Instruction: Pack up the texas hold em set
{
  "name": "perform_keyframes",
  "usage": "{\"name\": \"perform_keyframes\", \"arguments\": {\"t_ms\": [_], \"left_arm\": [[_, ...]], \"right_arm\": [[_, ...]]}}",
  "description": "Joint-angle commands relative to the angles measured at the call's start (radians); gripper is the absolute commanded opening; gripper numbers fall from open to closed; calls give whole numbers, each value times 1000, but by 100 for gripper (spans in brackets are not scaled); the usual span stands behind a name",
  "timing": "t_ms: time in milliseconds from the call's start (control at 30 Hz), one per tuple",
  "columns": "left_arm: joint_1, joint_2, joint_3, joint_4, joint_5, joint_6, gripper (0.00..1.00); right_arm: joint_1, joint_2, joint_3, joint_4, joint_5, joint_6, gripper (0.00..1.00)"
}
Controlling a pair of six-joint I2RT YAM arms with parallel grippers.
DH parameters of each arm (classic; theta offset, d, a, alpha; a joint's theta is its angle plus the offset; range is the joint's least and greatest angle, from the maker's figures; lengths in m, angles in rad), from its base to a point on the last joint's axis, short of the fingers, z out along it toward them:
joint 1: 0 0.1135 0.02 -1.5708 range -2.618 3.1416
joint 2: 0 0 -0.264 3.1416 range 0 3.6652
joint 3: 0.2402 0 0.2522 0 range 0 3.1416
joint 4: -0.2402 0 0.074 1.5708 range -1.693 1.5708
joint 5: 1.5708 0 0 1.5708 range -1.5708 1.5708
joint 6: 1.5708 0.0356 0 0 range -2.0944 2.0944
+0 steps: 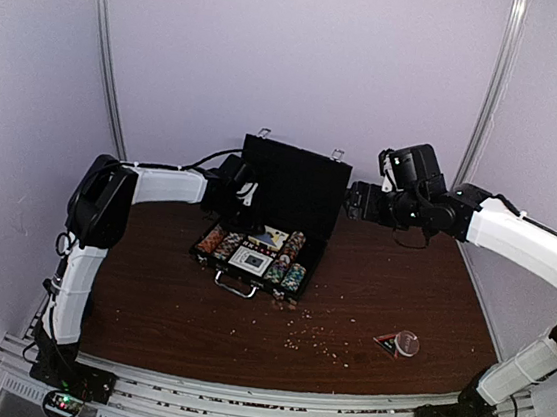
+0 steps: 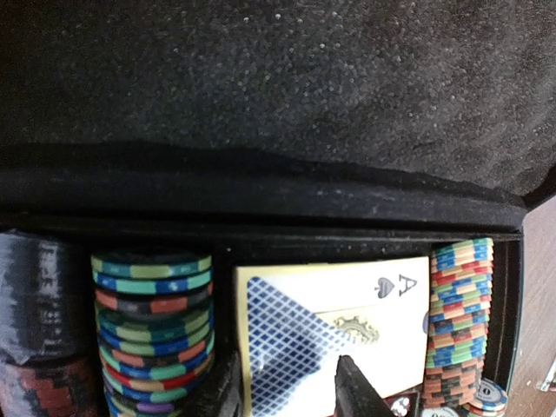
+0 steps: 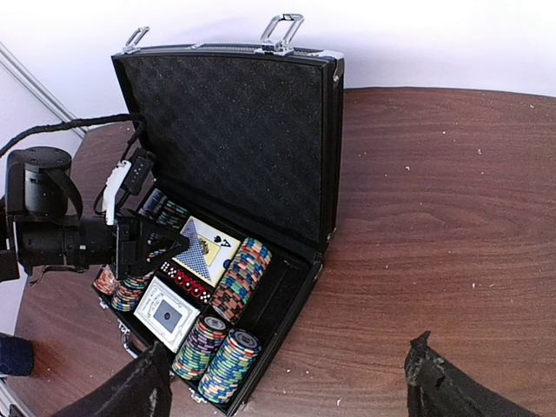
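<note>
Black case (image 1: 250, 284) sits open on the table (image 1: 401, 283), lid (image 3: 234, 130) upright. Left gripper (image 2: 287, 393) is down inside the case, fingers (image 2: 360, 395) partway apart at the near edge of the card deck box (image 2: 339, 321). Can't tell if they pinch it. Chip rows (image 2: 152, 330) flank the deck on both sides of the hand, lid just beyond. Case long axis runs across the hand. Right gripper (image 3: 287, 387) is spread wide and empty, up and right of the case, nearer the lid. Lid closing is probably next; the left arm blocks its swing.
</note>
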State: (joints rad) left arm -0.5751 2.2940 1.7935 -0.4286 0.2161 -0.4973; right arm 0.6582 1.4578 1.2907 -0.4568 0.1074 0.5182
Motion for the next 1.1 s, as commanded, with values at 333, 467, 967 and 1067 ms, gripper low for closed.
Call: {"name": "perform_keyframes", "arguments": {"t_ms": [333,467,967,1067], "left_arm": [[-42,25,88,-29,-70,-23,43],[-42,-76,56,-47,-134,-26,56],[58,-771,-466,4,-306,-63,84],[134,-945,-632,56,-300,-57,88]], "right_arm": [[-35,-42,18,-51,62,-15,92],[-55,-68,-7,-116,125,14,92],[-125,-203,-339,-284,-31,226,94],[-123,-210,-411,-314,-73,283,93]]}}
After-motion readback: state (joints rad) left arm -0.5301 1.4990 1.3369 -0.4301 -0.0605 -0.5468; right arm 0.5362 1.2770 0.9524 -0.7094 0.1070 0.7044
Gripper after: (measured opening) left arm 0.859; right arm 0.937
